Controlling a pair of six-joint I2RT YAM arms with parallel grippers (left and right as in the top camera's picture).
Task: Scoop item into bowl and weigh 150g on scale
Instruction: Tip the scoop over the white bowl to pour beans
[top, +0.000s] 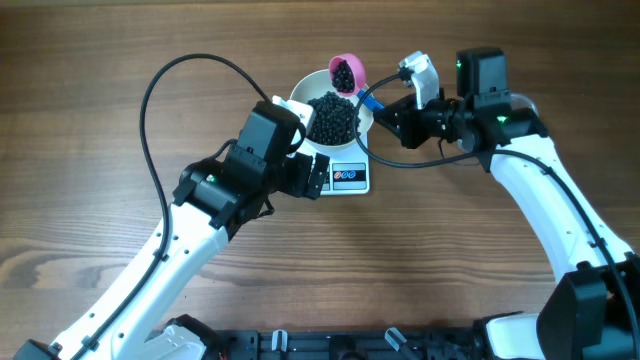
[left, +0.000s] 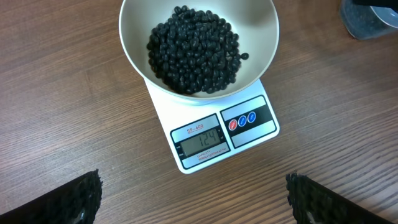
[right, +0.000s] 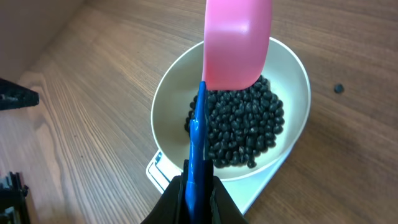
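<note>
**Pink scoop (right: 238, 43) held over the bowl (left: 261, 56) on the scale (left: 163, 107)**

The right gripper (right: 198, 190) is closed tightly on the blue handle (right: 197, 137) of the scoop, which hangs above the far edge of the bowl with pellets inside it. The left gripper (left: 193, 183) stands wide open and holds nothing, near the scale's front. The item (left: 196, 50) lies heaped in the bowl; the display (left: 200, 139) shows 124.
</note>
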